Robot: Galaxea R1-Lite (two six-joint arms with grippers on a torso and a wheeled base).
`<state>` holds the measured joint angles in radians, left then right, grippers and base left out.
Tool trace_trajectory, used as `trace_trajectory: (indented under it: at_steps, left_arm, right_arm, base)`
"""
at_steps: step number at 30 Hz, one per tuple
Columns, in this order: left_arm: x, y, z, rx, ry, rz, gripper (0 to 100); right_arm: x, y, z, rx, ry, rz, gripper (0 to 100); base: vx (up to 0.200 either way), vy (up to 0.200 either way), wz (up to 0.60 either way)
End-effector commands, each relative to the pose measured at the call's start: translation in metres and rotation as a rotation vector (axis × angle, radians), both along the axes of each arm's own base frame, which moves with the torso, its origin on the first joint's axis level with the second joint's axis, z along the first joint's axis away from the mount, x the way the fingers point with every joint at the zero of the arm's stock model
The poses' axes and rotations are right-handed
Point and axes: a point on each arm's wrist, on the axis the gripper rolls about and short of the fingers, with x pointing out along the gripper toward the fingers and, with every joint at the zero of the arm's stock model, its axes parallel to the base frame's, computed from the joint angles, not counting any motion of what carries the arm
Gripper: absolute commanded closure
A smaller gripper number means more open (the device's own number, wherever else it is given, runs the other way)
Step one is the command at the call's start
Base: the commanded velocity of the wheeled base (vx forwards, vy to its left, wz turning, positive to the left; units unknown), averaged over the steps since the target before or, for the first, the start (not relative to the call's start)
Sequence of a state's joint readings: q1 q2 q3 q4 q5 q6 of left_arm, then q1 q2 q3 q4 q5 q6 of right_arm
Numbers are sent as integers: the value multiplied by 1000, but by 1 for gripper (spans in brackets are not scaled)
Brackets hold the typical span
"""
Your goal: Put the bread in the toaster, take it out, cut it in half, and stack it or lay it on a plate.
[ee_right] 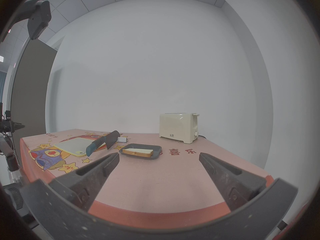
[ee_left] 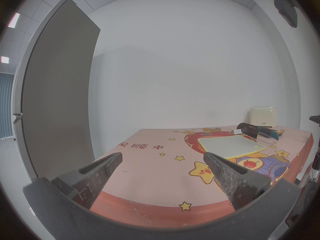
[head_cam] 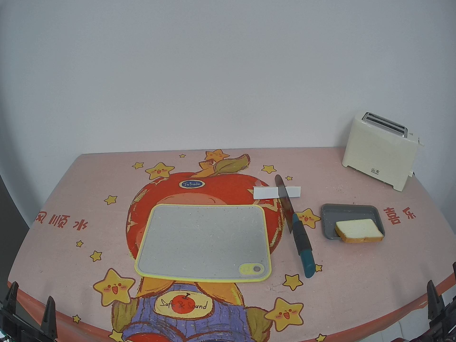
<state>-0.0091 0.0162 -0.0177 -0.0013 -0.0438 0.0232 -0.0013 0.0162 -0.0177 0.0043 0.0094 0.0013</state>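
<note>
Bread [head_cam: 359, 230]: one slice, pale top and brown crust, lying flat in a shallow grey tray [head_cam: 332, 211], pushed toward the tray's right, near side. The tray sits on the right part of the table [head_cam: 85, 191], which is pink with a cartoon apple and stars.

Toaster [head_cam: 380, 150]: cream, two slots on top, upright at the far right of the table by the wall. It is well behind the tray and not touching it.

Knife [head_cam: 298, 231]: just left of the tray, between it and the cutting board. Its teal handle points toward the robot and its dark blade points away. The blade crosses a small white strip [head_cam: 266, 192] lying on the table. In the wrist views the blade looks propped up on its edge rather than flat.

Cutting board [head_cam: 204, 241]: grey with a yellow-green rim, flat in the middle of the table over the apple print, with its hang-hole tab at the near right corner. The board is close to the knife, but I cannot tell whether they touch.

Left gripper [ee_left: 162, 155]: low off the near left corner of the table, fingers spread wide, holding nothing, well apart from the board.

Right gripper [ee_right: 158, 155]: low off the near right edge, fingers spread wide, holding nothing, facing the tray and toaster from a distance.

Plain pale wall [head_cam: 228, 62] behind the table.
</note>
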Motion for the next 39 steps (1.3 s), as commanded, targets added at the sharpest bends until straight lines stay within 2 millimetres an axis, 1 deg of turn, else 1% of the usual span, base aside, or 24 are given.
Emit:
trace_trajectory:
  at_steps: [1, 7, 36, 38, 39]
  left_arm:
    - [1, 0, -5, 0, 9, 1, 0]
    - [1, 0, -5, 0, 9, 1, 0]
    - [1, 0, -5, 0, 9, -1, 0]
    - [1, 0, -5, 0, 9, -1, 0]
    - [1, 0, -5, 0, 9, 1, 0]
  right_arm:
    - [0, 0, -5, -3, 5, 1, 0]
    - [0, 0, -4, -32, 1, 9, 0]
    - [0, 0, -4, -35, -3, 10, 0]
    - [0, 0, 0, -35, -35, 13, 0]
    - [-1, 0, 13, -49, -171, 11, 0]
  base:
    - [0, 0, 0]
    - [0, 0, 0]
    - [0, 0, 0]
    - [0, 0, 0]
    - [0, 0, 0]
